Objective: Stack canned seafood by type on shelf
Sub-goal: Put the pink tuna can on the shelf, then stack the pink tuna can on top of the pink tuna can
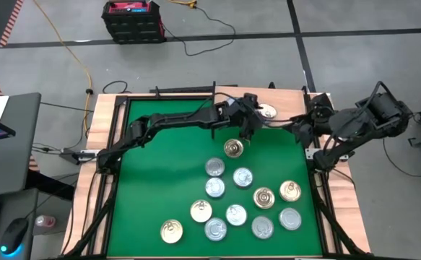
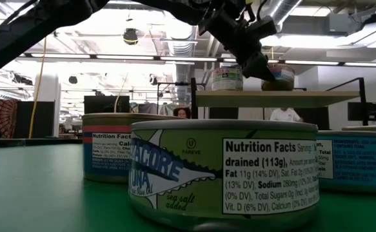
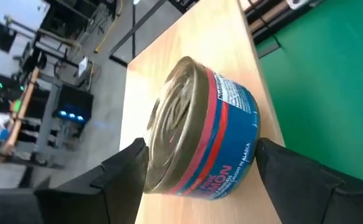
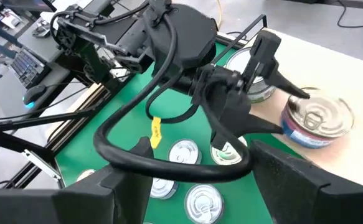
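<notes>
A flat round blue-and-red-labelled can (image 3: 200, 127) sits lid-up on the shelf (image 3: 169, 56) at centre frame, straddled untouched by the left gripper (image 3: 200, 171), fingers apart; the right gripper's (image 4: 187, 180) fingers also spread.

You've got one camera straight overhead, one level at tabletop, two wrist cameras close in; all share the shelf (image 2: 275, 98).

We are finding the shelf (image 1: 282, 110) largely hidden under both arms overhead; the nearest tin (image 2: 223, 169) at six o'clock is sitting clear of the frame edge.
</notes>
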{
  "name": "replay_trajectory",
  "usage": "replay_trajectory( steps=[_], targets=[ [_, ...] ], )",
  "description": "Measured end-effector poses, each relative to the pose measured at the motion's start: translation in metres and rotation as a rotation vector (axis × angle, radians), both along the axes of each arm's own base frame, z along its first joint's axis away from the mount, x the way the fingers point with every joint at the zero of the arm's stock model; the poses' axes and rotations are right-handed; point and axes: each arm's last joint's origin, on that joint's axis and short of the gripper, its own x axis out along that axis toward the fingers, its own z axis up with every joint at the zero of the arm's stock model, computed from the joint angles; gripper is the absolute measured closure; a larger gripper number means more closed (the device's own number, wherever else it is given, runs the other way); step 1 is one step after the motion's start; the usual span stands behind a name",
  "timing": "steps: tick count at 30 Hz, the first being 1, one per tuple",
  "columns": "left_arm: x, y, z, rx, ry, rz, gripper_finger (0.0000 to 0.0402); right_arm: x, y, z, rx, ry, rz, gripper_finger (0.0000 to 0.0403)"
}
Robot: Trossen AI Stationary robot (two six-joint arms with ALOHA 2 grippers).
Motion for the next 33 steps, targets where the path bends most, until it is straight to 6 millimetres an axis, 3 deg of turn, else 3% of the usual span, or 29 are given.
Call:
replay_trajectory(
  steps=[4, 13, 23, 28, 33],
  targets=[
    [-0.003, 0.003, 0.005, -0.035, -0.025, 0.018, 0.0116, 0.002, 0.002, -0.002, 0.026, 0.033, 0.038, 0.012],
    [-0.013, 0.004, 0.037, -0.078, -0.159, 0.036, 0.0117, 0.007, 0.006, -0.011, 0.071, 0.157, 0.117, 0.012],
    [-0.055, 0.019, 0.095, -0.413, -0.321, 0.027, 0.0141, 0.004, 0.005, -0.018, 0.042, 0.277, 0.173, 0.012],
    [-0.087, -0.001, 0.132, -0.451, -0.301, 0.003, 0.0149, 0.005, 0.002, -0.019, -0.007, 0.289, 0.136, 0.012],
    [-0.1, -0.026, 0.134, -0.529, -0.182, -0.053, 0.015, 0.021, 0.001, -0.038, -0.031, 0.32, 0.119, 0.012]
  ],
)
